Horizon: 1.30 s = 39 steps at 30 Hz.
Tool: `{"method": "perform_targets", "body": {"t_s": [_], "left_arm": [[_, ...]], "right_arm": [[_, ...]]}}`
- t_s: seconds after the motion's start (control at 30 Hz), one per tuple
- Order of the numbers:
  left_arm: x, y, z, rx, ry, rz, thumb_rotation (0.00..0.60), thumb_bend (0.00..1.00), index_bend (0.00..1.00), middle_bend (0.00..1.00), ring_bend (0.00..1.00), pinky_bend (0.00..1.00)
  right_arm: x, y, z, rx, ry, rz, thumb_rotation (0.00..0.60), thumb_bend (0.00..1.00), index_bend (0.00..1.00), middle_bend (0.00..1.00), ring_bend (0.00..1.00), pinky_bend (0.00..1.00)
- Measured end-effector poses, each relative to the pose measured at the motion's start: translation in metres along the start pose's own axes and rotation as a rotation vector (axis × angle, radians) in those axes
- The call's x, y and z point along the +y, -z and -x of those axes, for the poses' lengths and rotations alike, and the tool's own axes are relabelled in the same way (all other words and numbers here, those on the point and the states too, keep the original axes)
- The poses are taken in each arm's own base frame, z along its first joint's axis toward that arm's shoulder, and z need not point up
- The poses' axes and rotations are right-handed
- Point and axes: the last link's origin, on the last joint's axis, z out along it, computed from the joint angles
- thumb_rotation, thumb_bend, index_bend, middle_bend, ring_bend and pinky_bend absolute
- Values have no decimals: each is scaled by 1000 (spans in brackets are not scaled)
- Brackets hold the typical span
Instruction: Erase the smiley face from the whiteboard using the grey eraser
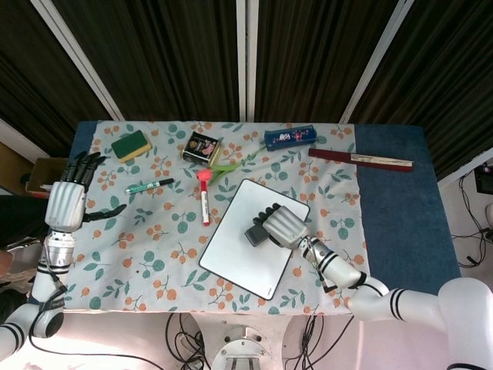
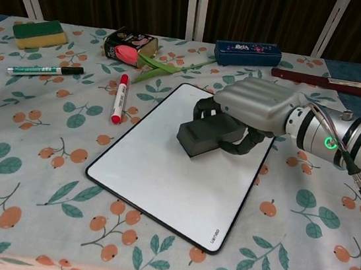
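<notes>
The whiteboard (image 2: 162, 172), lying unanchored on the tablecloth (image 2: 29, 175), could slide under the right hand (image 2: 261, 106) as its curled fingers press the grey eraser (image 2: 207, 137) onto the board just below its palm.

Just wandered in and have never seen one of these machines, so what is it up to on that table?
The right robot hand grips a grey eraser and presses it on a whiteboard lying on the flowered tablecloth. The board's visible surface looks clean, with no drawing showing. The left robot hand hangs open at the table's edge, holding nothing. A red marker, a green marker, a sponge and a blue case lie untouched around the board.
</notes>
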Motion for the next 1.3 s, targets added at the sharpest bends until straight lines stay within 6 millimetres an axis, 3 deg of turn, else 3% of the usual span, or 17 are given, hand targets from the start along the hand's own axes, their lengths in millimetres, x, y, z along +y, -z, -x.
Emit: {"method": "perform_targets", "body": {"t_s": [0.27,0.4,0.63,0.87,0.97,1.3], "left_arm": [[0,2,-1,1,6,1,280,7,128,118,55,195],[2,3,-3,7,12,12,281,6,128,117,55,195],[4,4,-6,11,5,21,278,6,128,118,55,195],[6,5,-5,7,1,23,277,6,128,118,55,195],[7,5,-3,2,2,24,278,6,128,118,55,195],[9,4,5,-14,6,29,276,7,128,118,55,195]], "right_arm": [[-5,27,-7,-38,-18,-39,600,378,800,642,493,543],[3,45,-16,-39,-20,-40,600,378,810,647,497,546],[44,59,-32,59,8,89,600,369,809,639,496,547],[106,66,-20,91,83,279,600,369,794,627,493,547],[123,72,-13,99,84,333,600,369,792,628,490,547],[147,92,1,28,25,405,600,369,792,631,491,539]]}}
